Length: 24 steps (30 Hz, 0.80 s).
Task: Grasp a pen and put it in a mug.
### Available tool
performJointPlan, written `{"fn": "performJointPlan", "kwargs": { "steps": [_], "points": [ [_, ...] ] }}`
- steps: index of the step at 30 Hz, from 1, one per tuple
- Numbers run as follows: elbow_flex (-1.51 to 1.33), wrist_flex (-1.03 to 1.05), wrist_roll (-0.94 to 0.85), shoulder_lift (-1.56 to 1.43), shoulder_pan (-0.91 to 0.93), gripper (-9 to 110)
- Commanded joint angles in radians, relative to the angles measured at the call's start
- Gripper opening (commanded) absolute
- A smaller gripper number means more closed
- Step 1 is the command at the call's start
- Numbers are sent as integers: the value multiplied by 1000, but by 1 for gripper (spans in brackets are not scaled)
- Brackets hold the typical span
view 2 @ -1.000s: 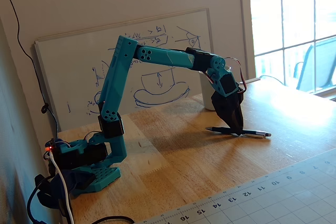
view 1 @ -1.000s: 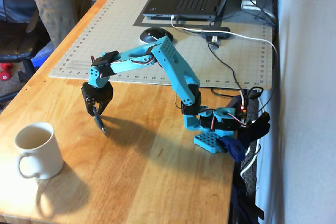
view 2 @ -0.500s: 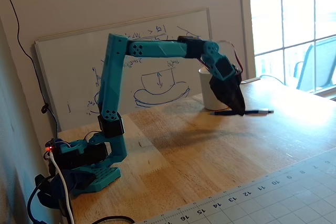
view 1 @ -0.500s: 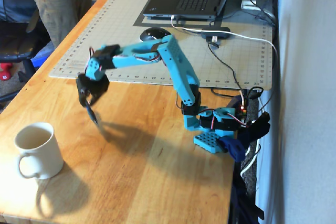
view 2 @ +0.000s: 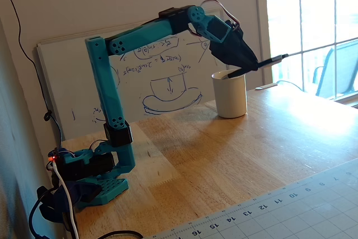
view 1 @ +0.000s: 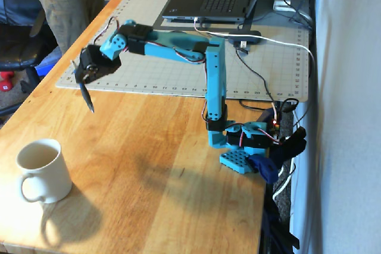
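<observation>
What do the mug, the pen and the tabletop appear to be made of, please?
The mug looks like glazed cream-white ceramic: smooth, thick-walled, softly shiny. The pen, held in the pincer, is dark, possibly plastic or metal; too small to tell. The tabletop appears to be varnished wood, with visible grain and joined planks.

In a fixed view, the mug [view 1: 40, 169] stands on the table [view 1: 166, 165], left of the arm's base [view 1: 238, 150].
</observation>
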State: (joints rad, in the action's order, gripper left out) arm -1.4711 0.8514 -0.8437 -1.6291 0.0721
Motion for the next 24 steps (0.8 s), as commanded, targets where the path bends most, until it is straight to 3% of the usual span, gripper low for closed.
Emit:
{"fn": "performJointPlan", "kwargs": {
  "steps": [1,11,17,24],
  "points": [
    [28,-78,-44,-118,-80,2],
    [-11,-595,-591,-60,-181,2],
    [-35,-793,-923,26,-212,2],
    [-57,-899,-1040,137,-334,2]
  ]
}}
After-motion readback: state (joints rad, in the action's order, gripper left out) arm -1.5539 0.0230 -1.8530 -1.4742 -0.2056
